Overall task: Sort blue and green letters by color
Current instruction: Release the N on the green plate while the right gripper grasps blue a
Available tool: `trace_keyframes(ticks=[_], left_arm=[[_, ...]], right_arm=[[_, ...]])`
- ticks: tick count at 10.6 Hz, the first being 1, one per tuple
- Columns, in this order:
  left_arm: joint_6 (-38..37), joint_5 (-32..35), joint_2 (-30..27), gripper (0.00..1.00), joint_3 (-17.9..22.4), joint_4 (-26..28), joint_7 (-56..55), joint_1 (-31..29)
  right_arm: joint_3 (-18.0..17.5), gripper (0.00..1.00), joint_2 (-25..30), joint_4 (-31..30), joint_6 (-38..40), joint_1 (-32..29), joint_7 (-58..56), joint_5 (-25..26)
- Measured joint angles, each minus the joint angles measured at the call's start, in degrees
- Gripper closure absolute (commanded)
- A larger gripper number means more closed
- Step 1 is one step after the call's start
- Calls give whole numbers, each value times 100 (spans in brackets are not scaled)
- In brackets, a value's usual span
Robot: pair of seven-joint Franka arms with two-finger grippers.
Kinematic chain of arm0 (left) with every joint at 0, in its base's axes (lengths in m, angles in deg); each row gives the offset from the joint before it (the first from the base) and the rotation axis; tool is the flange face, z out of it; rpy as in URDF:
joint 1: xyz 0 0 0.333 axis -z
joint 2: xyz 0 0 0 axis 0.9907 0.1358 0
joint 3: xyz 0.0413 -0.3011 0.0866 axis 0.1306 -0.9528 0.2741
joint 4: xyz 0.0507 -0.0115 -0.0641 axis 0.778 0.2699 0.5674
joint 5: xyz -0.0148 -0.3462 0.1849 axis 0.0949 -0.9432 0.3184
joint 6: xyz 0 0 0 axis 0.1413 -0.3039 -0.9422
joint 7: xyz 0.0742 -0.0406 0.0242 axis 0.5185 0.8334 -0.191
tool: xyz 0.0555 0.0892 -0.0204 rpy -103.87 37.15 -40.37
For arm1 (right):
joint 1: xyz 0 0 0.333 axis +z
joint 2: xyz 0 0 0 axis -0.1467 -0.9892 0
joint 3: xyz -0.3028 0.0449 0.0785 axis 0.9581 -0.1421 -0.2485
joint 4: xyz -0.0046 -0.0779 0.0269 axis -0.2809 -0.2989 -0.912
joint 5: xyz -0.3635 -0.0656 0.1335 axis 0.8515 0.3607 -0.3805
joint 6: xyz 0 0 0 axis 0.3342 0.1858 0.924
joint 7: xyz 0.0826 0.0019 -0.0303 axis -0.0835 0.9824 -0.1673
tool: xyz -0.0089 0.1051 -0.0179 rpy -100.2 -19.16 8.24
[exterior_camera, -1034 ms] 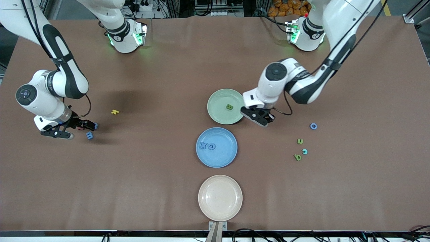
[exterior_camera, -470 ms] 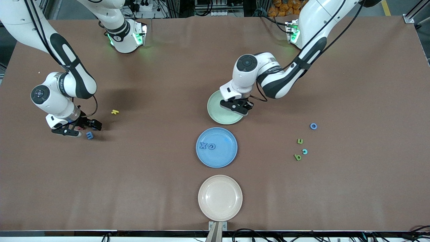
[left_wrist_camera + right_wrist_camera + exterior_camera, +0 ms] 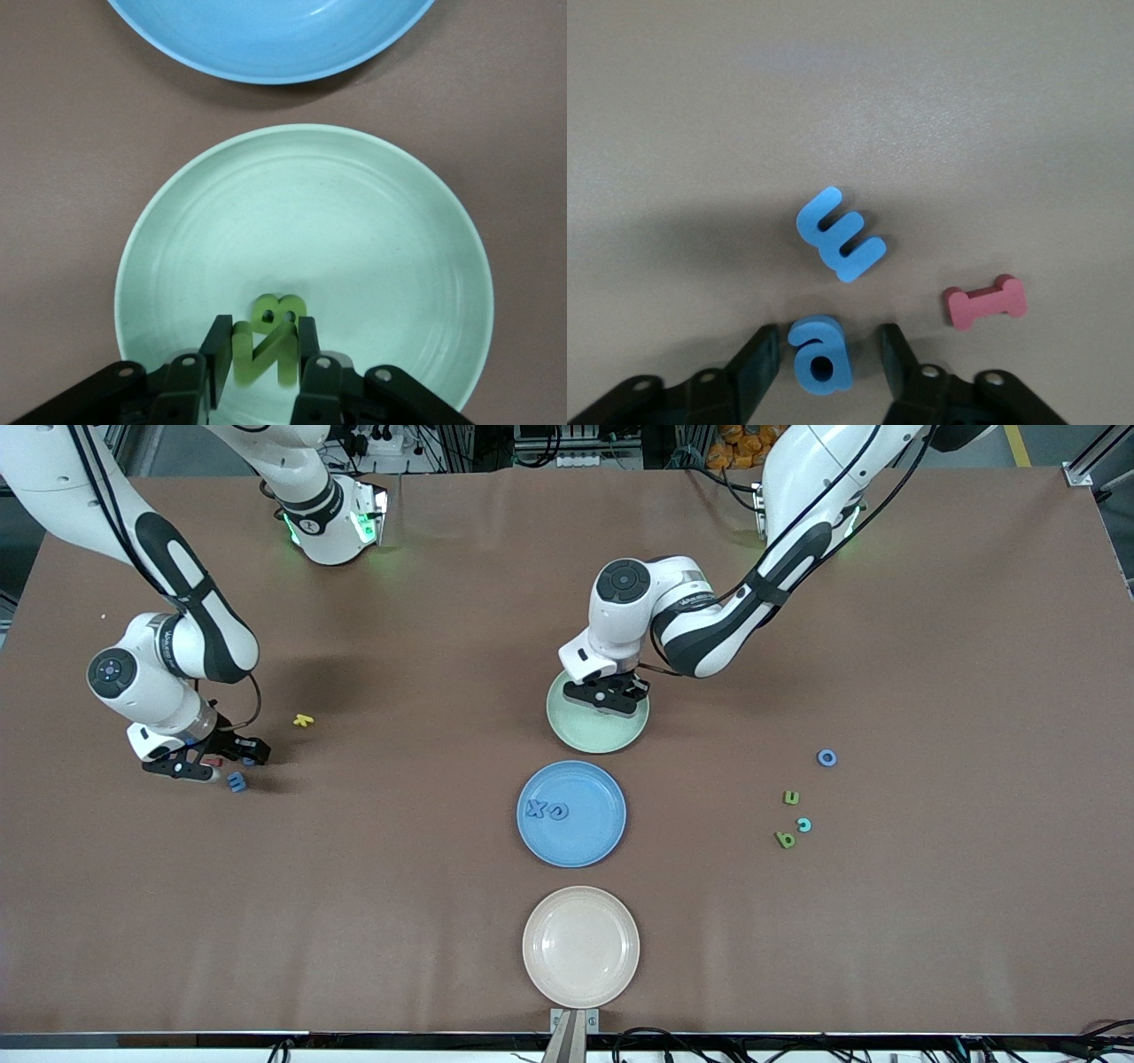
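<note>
My left gripper [image 3: 609, 700] [image 3: 263, 341] hangs low over the green plate [image 3: 585, 737] [image 3: 372, 212], shut on an upright green letter N [image 3: 263, 354]. A green B [image 3: 279, 310] lies flat in that plate just past the N. The blue plate [image 3: 595, 841] holds a blue x [image 3: 536, 809] and a blue o [image 3: 559, 811]. Toward the right arm's end, my right gripper [image 3: 249, 759] [image 3: 828, 341] is down at the table. It stands open around a blue letter a [image 3: 819, 359], with gaps on both sides. A blue E [image 3: 236, 781] [image 3: 840, 235] lies beside it.
A red letter [image 3: 985, 301] lies next to the right gripper, and a yellow letter [image 3: 304, 720] a little farther off. Toward the left arm's end lie a blue O [image 3: 826, 758], a green letter [image 3: 791, 798], a cyan c [image 3: 803, 825] and a green b [image 3: 784, 839]. A cream plate [image 3: 580, 946] sits nearest the camera.
The left arm carried the green N from beside the green plate to over its middle. The right gripper shifted slightly and its fingers drew closer around the blue a.
</note>
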Motion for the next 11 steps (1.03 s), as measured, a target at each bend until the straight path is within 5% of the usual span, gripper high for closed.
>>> trace_keyframes(ticks=[1, 4, 11], left_arm=[[0, 0, 25, 0, 2, -38, -43, 29], [-1, 0, 33, 0, 31, -158, -51, 22], [-928, 0, -668, 0, 68, -383, -37, -876]], right_arm=[[0, 66, 22, -1, 29, 0, 72, 0], [-3, 82, 65, -4, 52, 0, 133, -2], [-99, 84, 220, 359, 860, 312, 725, -3]])
